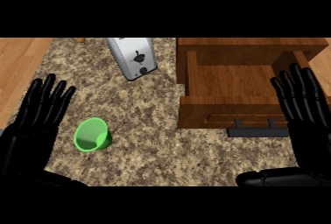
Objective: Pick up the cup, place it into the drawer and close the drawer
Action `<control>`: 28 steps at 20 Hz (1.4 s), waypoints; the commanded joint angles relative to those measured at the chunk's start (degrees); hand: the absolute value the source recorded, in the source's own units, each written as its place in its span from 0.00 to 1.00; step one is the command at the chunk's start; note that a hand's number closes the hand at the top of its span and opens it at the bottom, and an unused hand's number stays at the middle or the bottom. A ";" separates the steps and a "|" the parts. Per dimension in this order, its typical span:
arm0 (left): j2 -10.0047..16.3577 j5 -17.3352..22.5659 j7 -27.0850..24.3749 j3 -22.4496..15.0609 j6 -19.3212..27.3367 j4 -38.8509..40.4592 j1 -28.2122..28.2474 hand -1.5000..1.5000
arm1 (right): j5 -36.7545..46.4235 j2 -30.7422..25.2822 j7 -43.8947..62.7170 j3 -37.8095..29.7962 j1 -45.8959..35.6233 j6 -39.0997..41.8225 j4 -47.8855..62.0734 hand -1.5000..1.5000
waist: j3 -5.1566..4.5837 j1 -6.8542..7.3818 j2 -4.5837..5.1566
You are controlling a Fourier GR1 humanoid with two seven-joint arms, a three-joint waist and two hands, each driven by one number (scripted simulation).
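The left robot hand (27, 130), wide open like the right robot hand (310, 127), should curl round the cup (92, 134) near the counter's (161, 148) left edge.

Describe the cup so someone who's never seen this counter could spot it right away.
Start at the speckled stone counter, with the open wooden drawer on its right side. On the opposite side, in front of the silver toaster and beside the left robot hand, sits the cup. It is the only bright green thing there.
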 commanded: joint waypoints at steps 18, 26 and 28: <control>-2.06 -3.58 -0.54 1.19 0.81 7.51 0.38 0.00 | -1.37 0.69 -2.13 -2.17 0.33 2.80 1.82 0.00 | -0.01 -0.04 0.00; -1.64 -8.44 -9.37 3.57 -0.59 17.70 2.13 0.00 | -2.41 -0.48 -2.31 -3.65 0.79 4.39 1.19 0.00 | -0.01 -0.17 0.02; -1.24 -8.64 -7.45 3.37 -0.16 16.12 2.11 0.00 | -3.20 -0.64 -0.26 -4.30 2.45 4.24 -1.39 0.00 | -0.01 -0.15 -0.01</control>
